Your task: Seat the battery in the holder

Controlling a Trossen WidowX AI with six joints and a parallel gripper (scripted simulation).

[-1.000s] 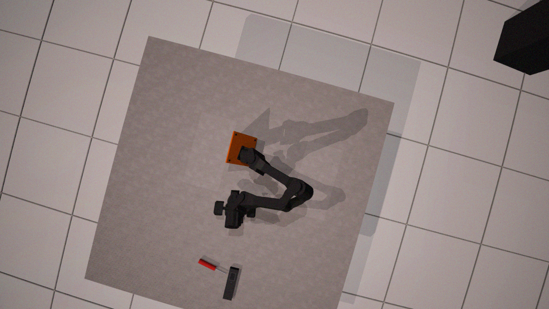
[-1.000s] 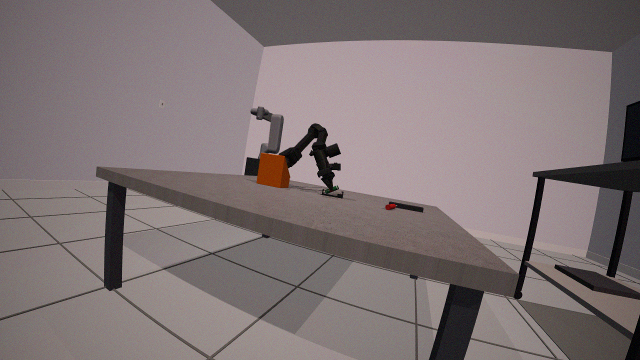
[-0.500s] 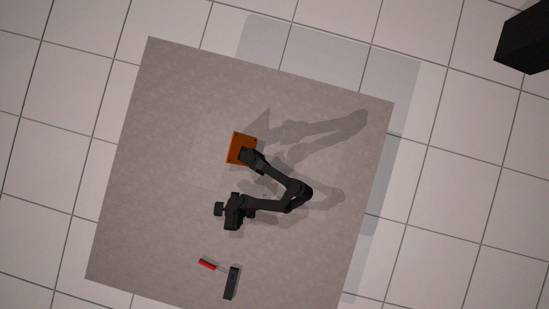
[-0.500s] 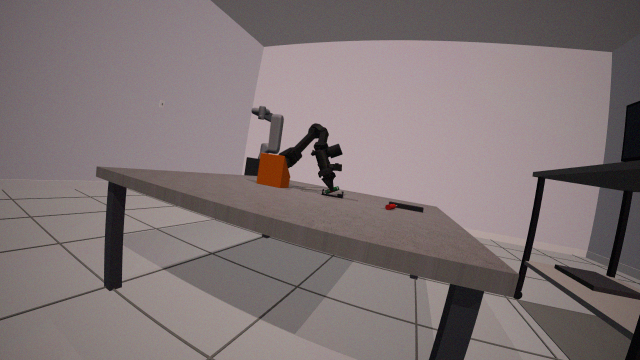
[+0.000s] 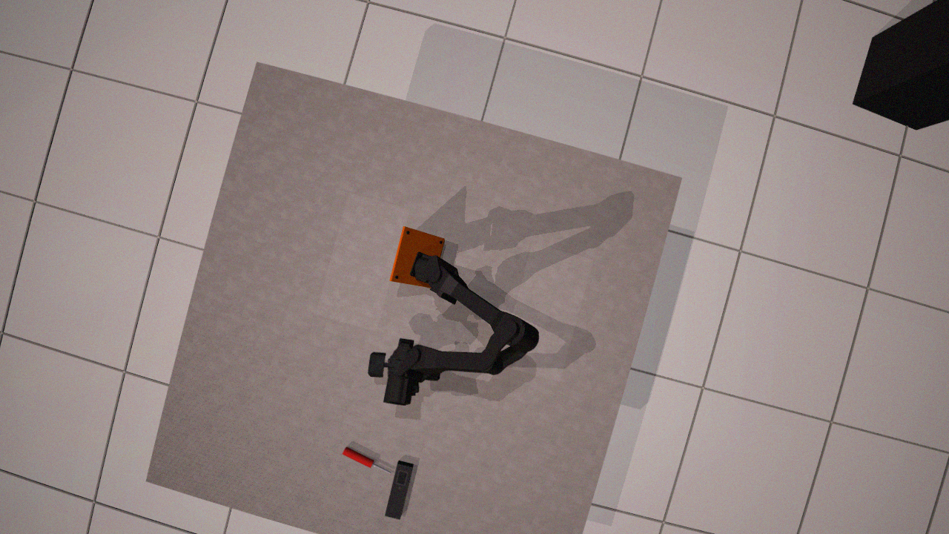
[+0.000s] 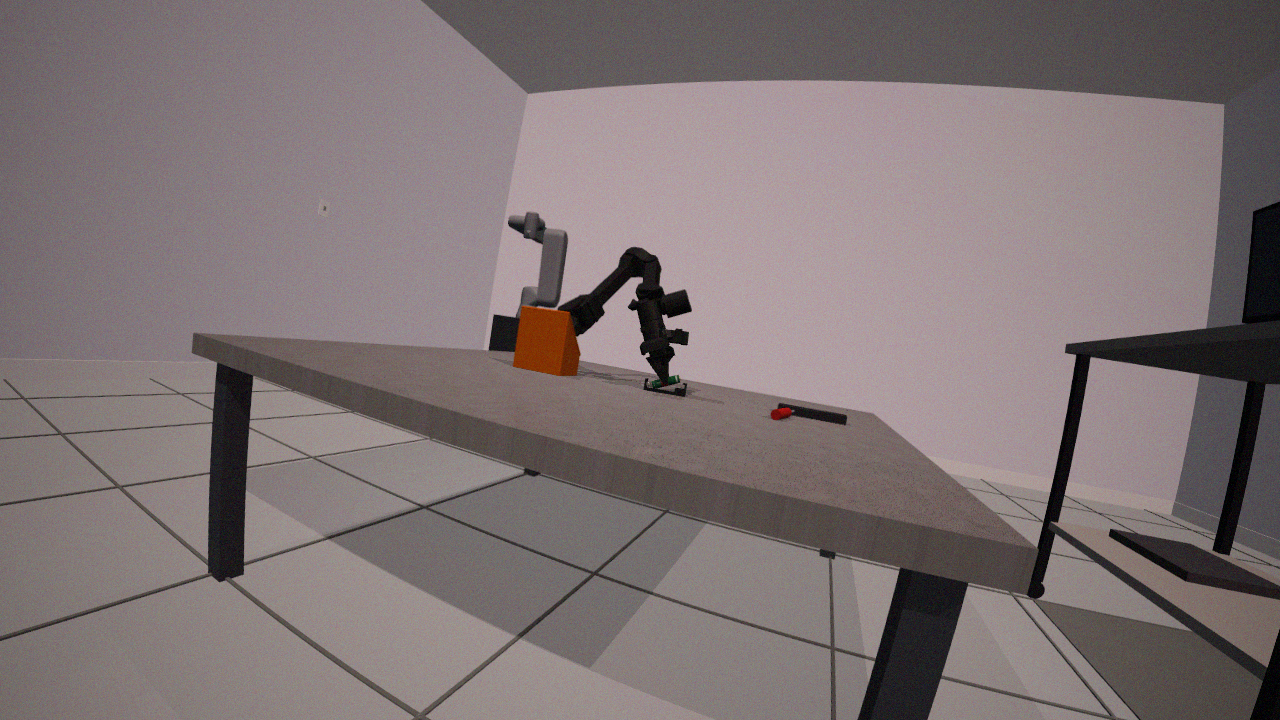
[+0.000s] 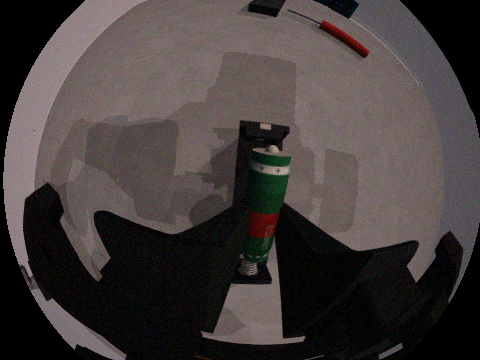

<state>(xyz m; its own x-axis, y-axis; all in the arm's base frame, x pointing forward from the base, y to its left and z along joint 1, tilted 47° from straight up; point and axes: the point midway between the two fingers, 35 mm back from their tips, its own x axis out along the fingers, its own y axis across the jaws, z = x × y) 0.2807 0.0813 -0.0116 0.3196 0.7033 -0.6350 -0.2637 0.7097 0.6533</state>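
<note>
My gripper (image 7: 263, 207) (image 6: 664, 380) is shut on the green battery (image 7: 268, 192) (image 6: 669, 382), around its middle. The battery is tilted, with its terminal end raised, and in the wrist view it leans slightly right of the holder's line. Its flat end is at the spring (image 7: 248, 268) of the black holder (image 7: 242, 175) (image 6: 665, 391); whether they press together I cannot tell. The terminal end stands above the floor of the holder, short of the lip (image 7: 265, 131) and not under it. In the top view the arm hides the battery and holder.
A screwdriver with a red handle (image 5: 358, 457) (image 6: 782, 413) (image 7: 345, 39) and a dark block (image 5: 399, 489) (image 6: 812, 413) (image 7: 267, 7) lie on the table (image 5: 278, 398) beyond the holder's lip end. The orange base block (image 5: 405, 255) (image 6: 546, 341) stands behind the holder.
</note>
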